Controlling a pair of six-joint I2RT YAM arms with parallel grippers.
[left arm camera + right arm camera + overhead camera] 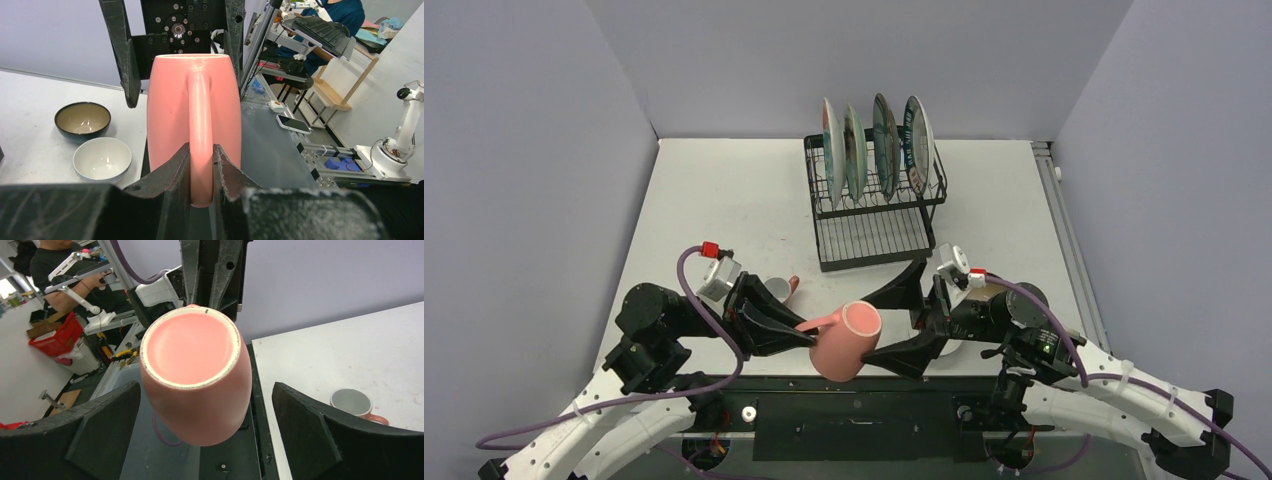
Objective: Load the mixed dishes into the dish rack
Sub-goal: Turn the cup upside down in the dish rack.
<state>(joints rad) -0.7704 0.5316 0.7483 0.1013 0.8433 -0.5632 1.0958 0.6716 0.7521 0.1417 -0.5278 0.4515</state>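
A pink mug [849, 342] hangs upside down, tilted, above the table's near edge. My left gripper [812, 328] is shut on its handle [201, 115], and the mug's base faces the right wrist camera. My right gripper [205, 390] is open, its fingers [107, 425] standing either side of the mug with gaps. The dish rack [872, 235] stands at the back centre with several plates [874, 135] upright in its slots. A second mug, white inside with a pink handle [779, 289], sits on the table behind the left gripper. A dark bowl [82, 120] and a white bowl [102, 159] rest near the right arm.
The rack's flat lower tray [869, 240] faces the arms. Grey walls close in the table on the left, back and right. The black base plate [854, 410] runs below the mug along the near edge.
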